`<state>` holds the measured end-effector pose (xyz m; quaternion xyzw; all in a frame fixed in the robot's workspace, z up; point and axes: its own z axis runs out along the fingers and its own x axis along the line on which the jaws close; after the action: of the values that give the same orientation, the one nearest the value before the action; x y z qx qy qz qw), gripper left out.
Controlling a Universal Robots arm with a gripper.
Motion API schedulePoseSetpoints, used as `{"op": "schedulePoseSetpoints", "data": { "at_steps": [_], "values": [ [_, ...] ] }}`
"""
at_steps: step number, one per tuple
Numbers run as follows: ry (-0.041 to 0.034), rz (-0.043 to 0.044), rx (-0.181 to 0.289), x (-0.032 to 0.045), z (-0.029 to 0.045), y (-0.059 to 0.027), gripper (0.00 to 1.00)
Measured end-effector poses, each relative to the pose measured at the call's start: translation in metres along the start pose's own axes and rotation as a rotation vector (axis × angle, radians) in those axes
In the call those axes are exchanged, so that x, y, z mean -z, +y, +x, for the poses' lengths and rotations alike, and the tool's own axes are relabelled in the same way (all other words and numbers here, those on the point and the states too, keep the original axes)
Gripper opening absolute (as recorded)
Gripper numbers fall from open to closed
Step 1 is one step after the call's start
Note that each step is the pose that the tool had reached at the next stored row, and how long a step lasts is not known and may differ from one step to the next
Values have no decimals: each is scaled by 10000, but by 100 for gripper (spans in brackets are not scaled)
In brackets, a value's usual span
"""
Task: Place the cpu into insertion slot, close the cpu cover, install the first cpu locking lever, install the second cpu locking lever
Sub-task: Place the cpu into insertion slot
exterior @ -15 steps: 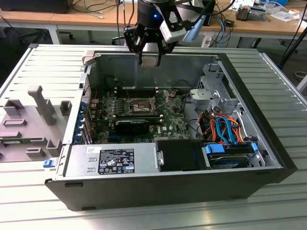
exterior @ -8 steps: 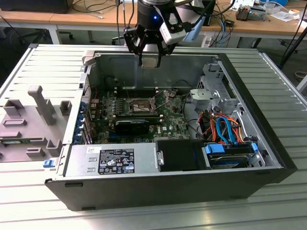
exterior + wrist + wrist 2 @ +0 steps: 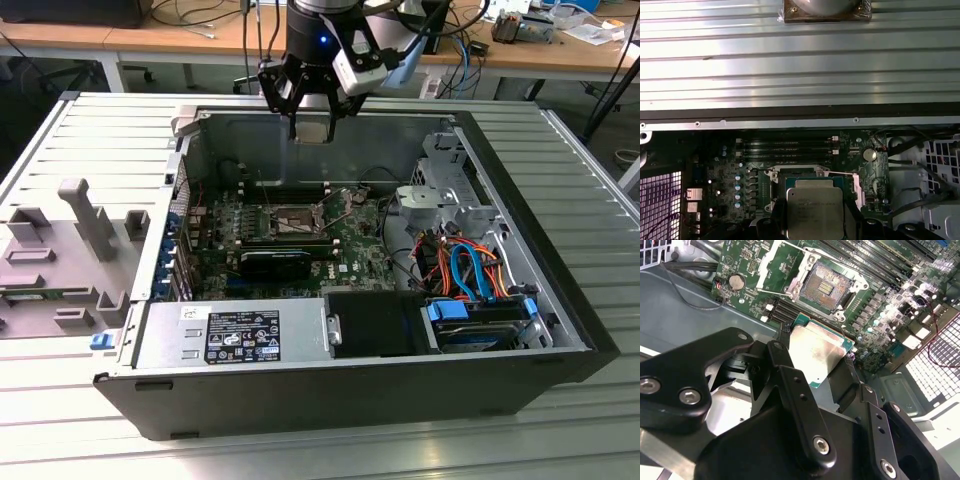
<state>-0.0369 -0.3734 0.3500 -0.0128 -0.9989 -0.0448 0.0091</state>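
My gripper (image 3: 315, 128) hangs above the back wall of the open computer case, shut on the cpu (image 3: 316, 131), a square silvery chip with a green edge. In the second wrist view the cpu (image 3: 815, 352) sits between the black fingers (image 3: 785, 365). The insertion slot (image 3: 825, 287) lies apart from it on the green board, its dark contact field uncovered. The cpu cover (image 3: 769, 267) stands open beside the slot. In the first wrist view the cpu (image 3: 815, 207) hides most of the slot's frame (image 3: 775, 176). The slot (image 3: 285, 222) is lower in the case, nearer the front than the gripper.
A labelled silvery power box (image 3: 240, 335) fills the left of the case's front. The grey drive cage (image 3: 455, 190) and orange and blue cables (image 3: 470, 265) sit at the exterior view's right. Long memory slots (image 3: 785, 145) run beside the socket. A grey fixture (image 3: 85, 215) stands on the ribbed table.
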Motion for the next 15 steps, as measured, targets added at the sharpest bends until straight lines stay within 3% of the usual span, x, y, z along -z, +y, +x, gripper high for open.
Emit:
{"op": "schedulePoseSetpoints", "data": {
  "at_steps": [15],
  "values": [
    [0, 0, 0, -48, -1, -16, 55]
  ]
}}
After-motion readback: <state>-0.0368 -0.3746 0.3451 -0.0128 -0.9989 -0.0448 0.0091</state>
